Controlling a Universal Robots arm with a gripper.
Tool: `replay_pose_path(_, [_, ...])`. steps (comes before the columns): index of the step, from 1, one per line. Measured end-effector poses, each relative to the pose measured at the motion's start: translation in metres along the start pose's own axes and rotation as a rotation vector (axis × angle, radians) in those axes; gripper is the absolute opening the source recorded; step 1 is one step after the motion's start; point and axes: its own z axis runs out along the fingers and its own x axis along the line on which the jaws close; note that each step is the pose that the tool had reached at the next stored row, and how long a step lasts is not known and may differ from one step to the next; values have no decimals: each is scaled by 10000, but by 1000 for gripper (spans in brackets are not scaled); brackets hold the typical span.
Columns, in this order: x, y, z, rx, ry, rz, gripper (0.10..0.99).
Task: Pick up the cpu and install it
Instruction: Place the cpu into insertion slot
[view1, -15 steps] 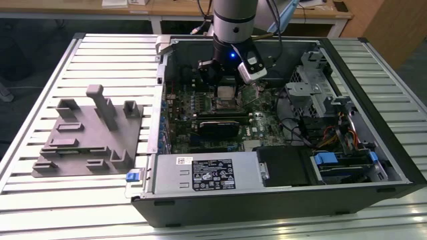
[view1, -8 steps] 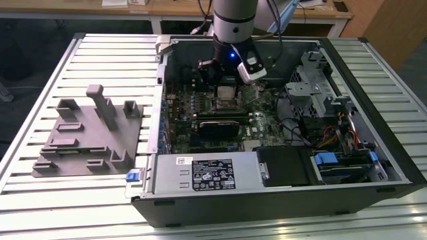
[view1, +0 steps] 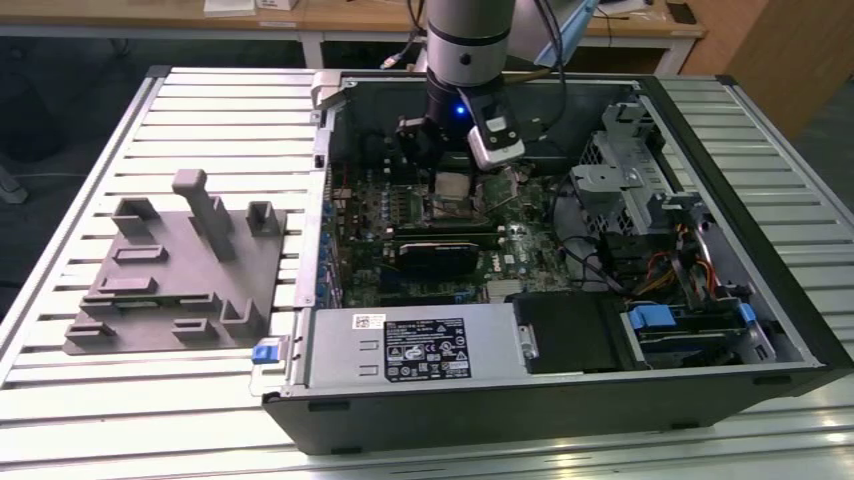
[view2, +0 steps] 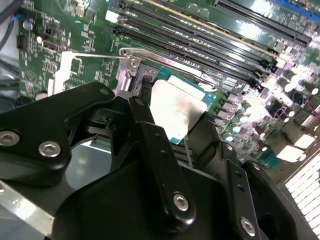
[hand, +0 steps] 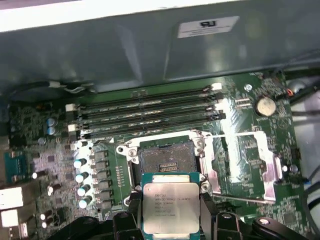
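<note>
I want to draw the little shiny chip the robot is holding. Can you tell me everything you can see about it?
The cpu is a flat square chip with a dull silvery metal top, small dark print on it, and a thin green rim. The gripper clamps it by two opposite edges, and its black fingers touch the chip's sides. The metal face points toward the wrist cameras. The chip hangs right beside the open socket on the green motherboard and is not yet seated in it.

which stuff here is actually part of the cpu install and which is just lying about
For the job: the cpu, held in the gripper; the open socket close by.
Just there: grey fixture block, power supply, memory slots.
</note>
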Motion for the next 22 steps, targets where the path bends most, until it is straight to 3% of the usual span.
replay_pose_path(22, [0, 0, 0, 83, -198, 3533, 541])
